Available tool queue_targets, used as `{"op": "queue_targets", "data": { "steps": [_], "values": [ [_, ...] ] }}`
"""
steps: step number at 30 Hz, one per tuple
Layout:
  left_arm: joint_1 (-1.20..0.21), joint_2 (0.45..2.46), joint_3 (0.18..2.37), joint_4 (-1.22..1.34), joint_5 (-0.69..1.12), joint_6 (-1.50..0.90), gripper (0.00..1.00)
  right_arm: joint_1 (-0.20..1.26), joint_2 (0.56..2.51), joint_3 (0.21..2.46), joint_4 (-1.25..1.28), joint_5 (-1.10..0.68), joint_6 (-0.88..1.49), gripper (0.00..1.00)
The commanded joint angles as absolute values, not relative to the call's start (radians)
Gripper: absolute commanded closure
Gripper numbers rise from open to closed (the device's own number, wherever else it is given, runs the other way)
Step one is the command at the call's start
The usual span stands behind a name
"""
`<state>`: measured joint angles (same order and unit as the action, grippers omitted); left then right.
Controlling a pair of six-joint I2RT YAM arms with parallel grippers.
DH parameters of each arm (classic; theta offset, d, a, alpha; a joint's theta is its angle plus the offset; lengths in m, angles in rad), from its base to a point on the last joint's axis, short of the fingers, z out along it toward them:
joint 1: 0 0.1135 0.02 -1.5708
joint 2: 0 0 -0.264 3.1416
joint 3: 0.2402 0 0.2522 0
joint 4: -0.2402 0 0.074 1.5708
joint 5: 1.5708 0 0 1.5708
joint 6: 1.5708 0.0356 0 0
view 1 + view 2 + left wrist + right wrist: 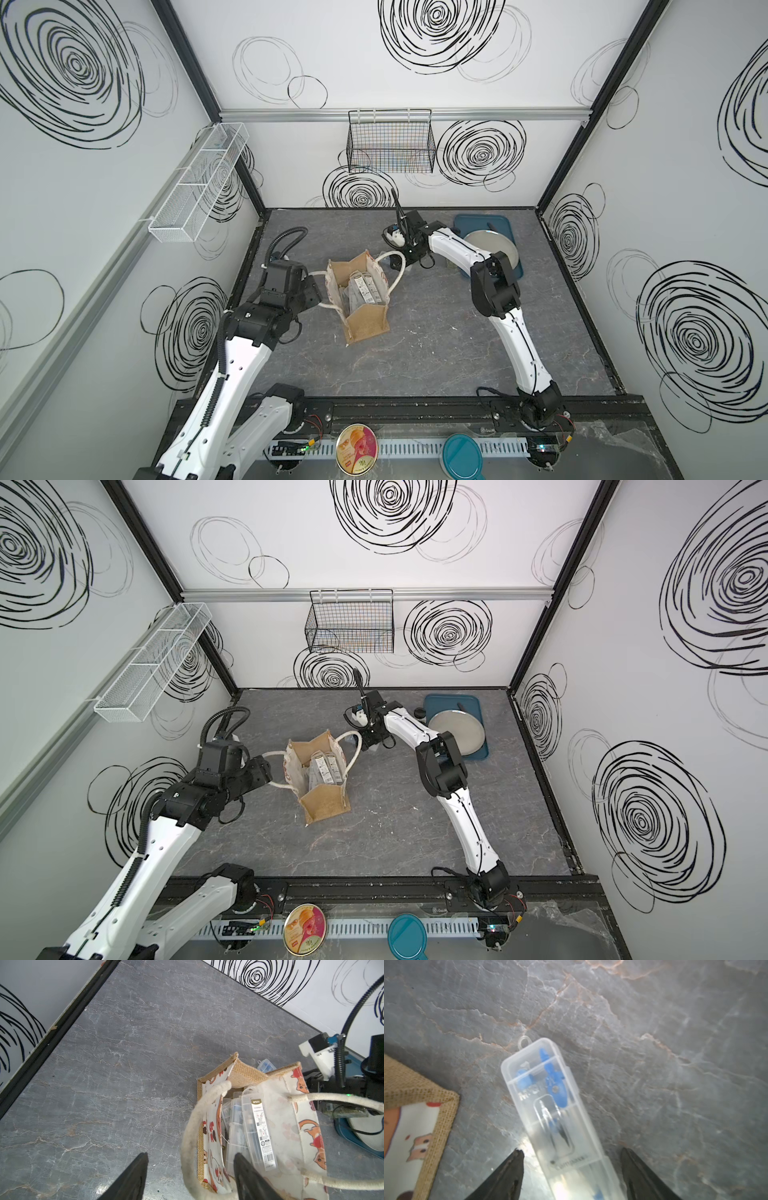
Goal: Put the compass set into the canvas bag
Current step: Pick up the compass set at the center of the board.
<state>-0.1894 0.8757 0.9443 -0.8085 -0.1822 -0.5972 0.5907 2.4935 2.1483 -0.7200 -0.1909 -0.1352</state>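
The canvas bag (365,328) stands upright mid-table in both top views, mouth open, with several clear labelled cases (249,1122) inside. My left gripper (191,1155) is open at the bag's left side. Both fingers are outside the mouth, near the bag's wall and a white rope handle (190,1126) without pinching either. The compass set (550,1105), a clear case with a blue compass, lies flat on the table just behind the bag (415,1126). My right gripper (572,1150) hangs over the case, open, a finger on each side with gaps.
A teal tray (505,222) holding a grey round pan (492,249) sits at the back right, beside my right arm. A black wire basket (390,143) hangs on the back wall and a white mesh basket (199,183) on the left wall. A round tin (356,449) and a teal disc (462,455) lie by the front rail.
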Motion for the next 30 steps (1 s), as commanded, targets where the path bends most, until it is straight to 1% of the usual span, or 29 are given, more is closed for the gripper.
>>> {"op": "queue_targets", "data": {
  "steps": [1,4,9,14,18,24,30],
  "values": [
    [-0.201,0.871,0.963,-0.785,-0.205,-0.582,0.31,0.615,2.508,2.128,-0.794,-0.105,-0.076,0.28],
    [-0.213,0.872,0.965,-0.781,-0.213,-0.58,0.31,0.616,2.536,2.166,-0.81,-0.065,-0.041,0.33],
    [-0.23,0.878,0.972,-0.777,-0.226,-0.571,0.31,0.618,2.545,2.181,-0.833,-0.069,-0.023,0.4],
    [-0.237,0.875,0.953,-0.755,-0.221,-0.568,0.31,0.617,2.514,2.162,-0.846,-0.071,0.001,0.52],
    [-0.238,0.873,0.945,-0.746,-0.229,-0.548,0.31,0.61,2.449,2.141,-0.854,-0.077,0.029,0.57],
    [-0.237,0.876,0.959,-0.751,-0.292,-0.499,0.31,0.558,2.296,2.125,-0.912,-0.086,0.091,0.6],
    [-0.22,0.883,0.972,-0.741,-0.299,-0.467,0.3,0.56,2.128,2.148,-0.984,-0.069,0.093,0.6]
  ]
}}
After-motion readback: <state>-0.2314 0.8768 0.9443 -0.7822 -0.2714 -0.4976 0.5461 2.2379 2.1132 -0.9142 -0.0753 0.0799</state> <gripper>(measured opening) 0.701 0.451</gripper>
